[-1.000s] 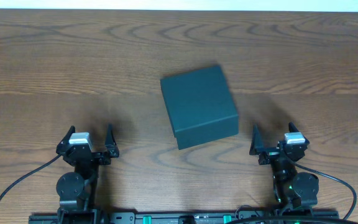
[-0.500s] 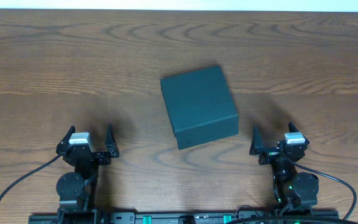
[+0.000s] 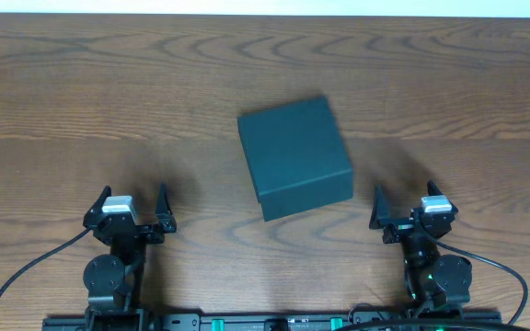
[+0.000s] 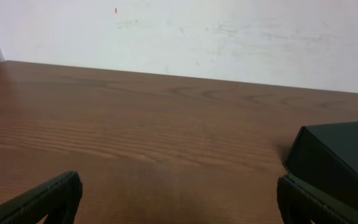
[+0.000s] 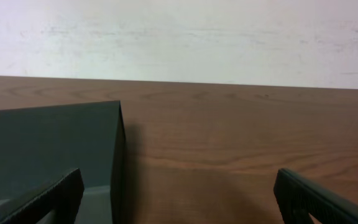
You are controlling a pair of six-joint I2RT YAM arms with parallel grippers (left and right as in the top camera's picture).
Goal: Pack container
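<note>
The container (image 3: 294, 156) is a dark teal-grey square cardboard box with its lid shut, lying slightly turned at the middle of the wooden table. It shows at the right edge of the left wrist view (image 4: 340, 158) and at the left of the right wrist view (image 5: 48, 155). My left gripper (image 3: 127, 213) is open and empty at the near left, well apart from the box. My right gripper (image 3: 410, 213) is open and empty at the near right, just right of the box's near corner. Both sets of fingers show spread wide in the wrist views (image 4: 179, 199) (image 5: 179, 196).
The wooden table (image 3: 109, 101) ends at a white wall (image 4: 185, 37) along the far edge. The arm bases and cables (image 3: 26, 276) sit along the near edge. No hand tools or other loose things are in view.
</note>
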